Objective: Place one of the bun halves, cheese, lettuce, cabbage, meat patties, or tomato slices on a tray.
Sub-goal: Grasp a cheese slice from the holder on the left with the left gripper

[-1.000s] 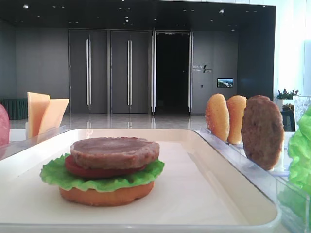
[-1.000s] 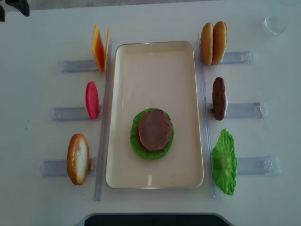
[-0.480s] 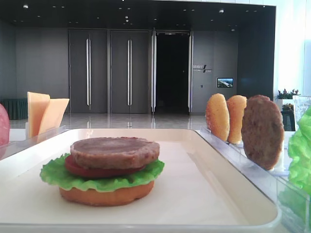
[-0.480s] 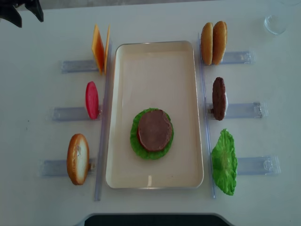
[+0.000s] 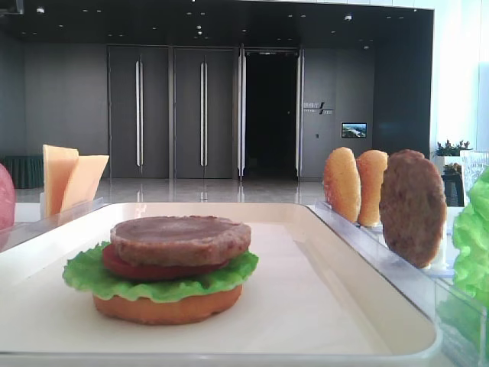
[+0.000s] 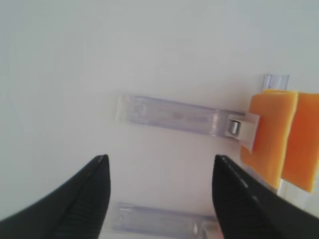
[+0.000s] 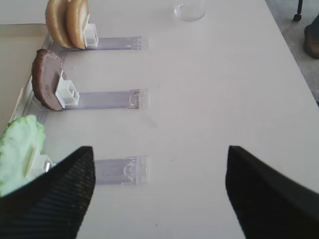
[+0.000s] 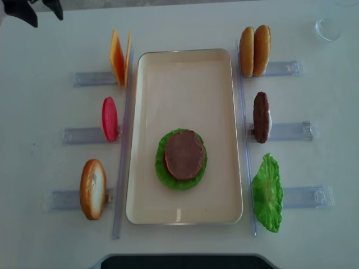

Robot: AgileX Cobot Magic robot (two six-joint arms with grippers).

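The cream tray [image 8: 185, 84] holds a stack: bun half [image 5: 168, 307], lettuce [image 8: 161, 175], tomato slice [image 5: 145, 269] and meat patty [image 8: 184, 154] on top. Two cheese slices [image 8: 118, 59] stand in a rack left of the tray, shown at the right edge of the left wrist view as cheese [image 6: 269, 134]. My left gripper [image 8: 44, 17] hovers at the far left corner, well left of the cheese; the left gripper [image 6: 160, 164] is open and empty. Over bare table right of the racks, my right gripper [image 7: 159, 152] is open and empty.
Clear racks flank the tray. On the left stand a tomato slice [image 8: 109, 119] and a bun half [image 8: 92, 189]. On the right stand two bun halves [image 8: 255, 51], a patty [image 8: 261, 116] and lettuce [image 8: 267, 193]. A glass [image 8: 328, 28] sits far right.
My left gripper has shifted rightward along the far edge, closer to the cheese rack. The food and the tray have not moved.
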